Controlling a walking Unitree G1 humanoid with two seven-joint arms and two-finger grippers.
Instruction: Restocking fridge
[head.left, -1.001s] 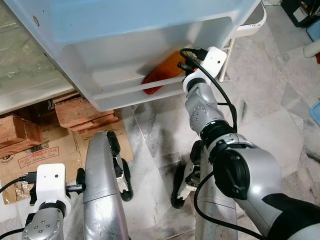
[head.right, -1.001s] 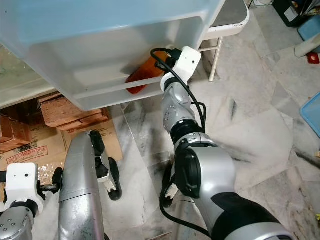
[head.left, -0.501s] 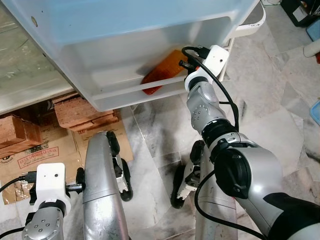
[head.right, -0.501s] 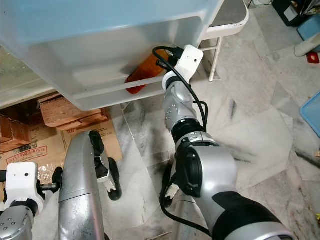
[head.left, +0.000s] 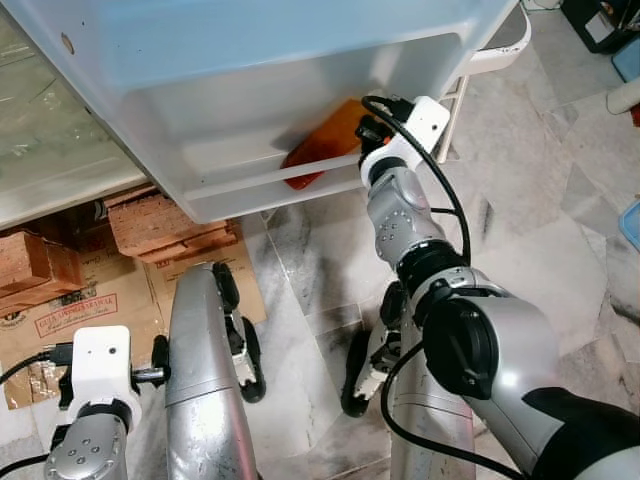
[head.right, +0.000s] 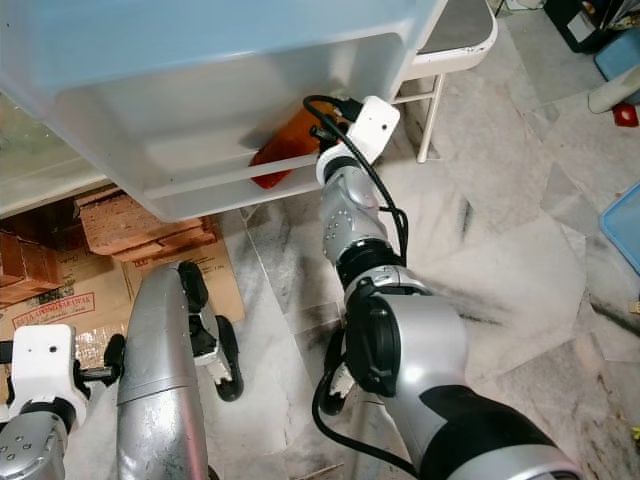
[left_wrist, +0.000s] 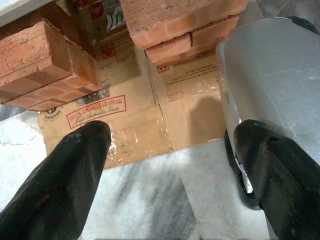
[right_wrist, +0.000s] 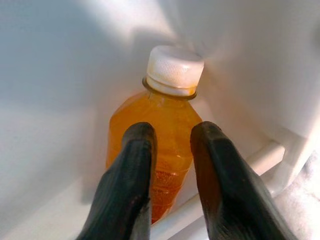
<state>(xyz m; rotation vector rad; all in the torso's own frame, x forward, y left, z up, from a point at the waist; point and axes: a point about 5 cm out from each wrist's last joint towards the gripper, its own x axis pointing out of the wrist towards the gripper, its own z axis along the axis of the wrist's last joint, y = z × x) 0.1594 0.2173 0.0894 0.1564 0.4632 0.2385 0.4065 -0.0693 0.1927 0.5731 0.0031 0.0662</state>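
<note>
An orange drink bottle (right_wrist: 170, 107) with a white cap (right_wrist: 175, 70) stands in the white fridge door shelf (head.left: 250, 185), leaning against its right end; through the shelf wall it shows as an orange shape (head.left: 322, 148). My right gripper (right_wrist: 172, 132) reaches into the shelf just in front of the bottle. Its two black fingers (right_wrist: 132, 165) stand close together with a narrow gap and nothing between them; the bottle is wider than that gap. My left gripper (left_wrist: 172, 131) hangs low at my side, open, over cardboard and bricks.
Red bricks (head.left: 160, 225) and flattened cardboard (head.left: 90, 300) lie on the marble floor under the fridge. A white chair leg (head.left: 455, 110) stands right of the door shelf. A blue object (head.left: 630, 225) sits at the right edge.
My right wrist has shifted slightly left, closer to the bottle. The bottle and my left arm have not moved.
</note>
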